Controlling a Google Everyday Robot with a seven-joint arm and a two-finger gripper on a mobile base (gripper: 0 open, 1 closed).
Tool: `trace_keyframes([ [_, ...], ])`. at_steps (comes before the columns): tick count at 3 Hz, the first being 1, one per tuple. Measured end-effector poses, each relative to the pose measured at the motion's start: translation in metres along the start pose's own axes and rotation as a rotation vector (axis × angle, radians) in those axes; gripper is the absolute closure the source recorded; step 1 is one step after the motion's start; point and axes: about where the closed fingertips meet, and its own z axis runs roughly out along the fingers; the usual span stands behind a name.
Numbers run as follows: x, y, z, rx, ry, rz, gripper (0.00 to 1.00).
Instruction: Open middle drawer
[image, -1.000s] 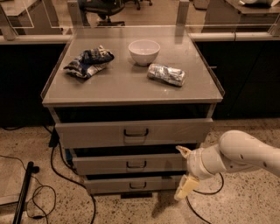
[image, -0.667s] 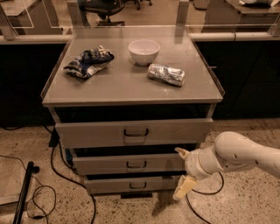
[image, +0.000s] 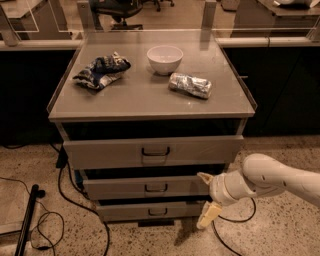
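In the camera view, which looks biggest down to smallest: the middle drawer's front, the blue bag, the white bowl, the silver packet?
1. middle drawer front; the open gripper sits at its right end
2. blue bag
3. white bowl and silver packet: look alike, not ranked

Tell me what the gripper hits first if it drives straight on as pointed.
Likely the floor or the middle drawer: the open gripper, low at the right of the cabinet, points steeply down and left. Depth is unclear; it may pass in front.
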Motion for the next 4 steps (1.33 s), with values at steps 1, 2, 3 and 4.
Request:
trace_keyframes([
  [1,0.009,-0.012,0.015,-0.011,-0.082,-0.006,0.00],
  [2,0.010,-0.022,0.021,0.006,-0.155,-0.031,0.00],
  [3,0.015,-0.034,0.032,0.017,-0.166,-0.043,0.00],
  [4,0.024,-0.044,0.049,0.007,-0.143,-0.042,0.00],
])
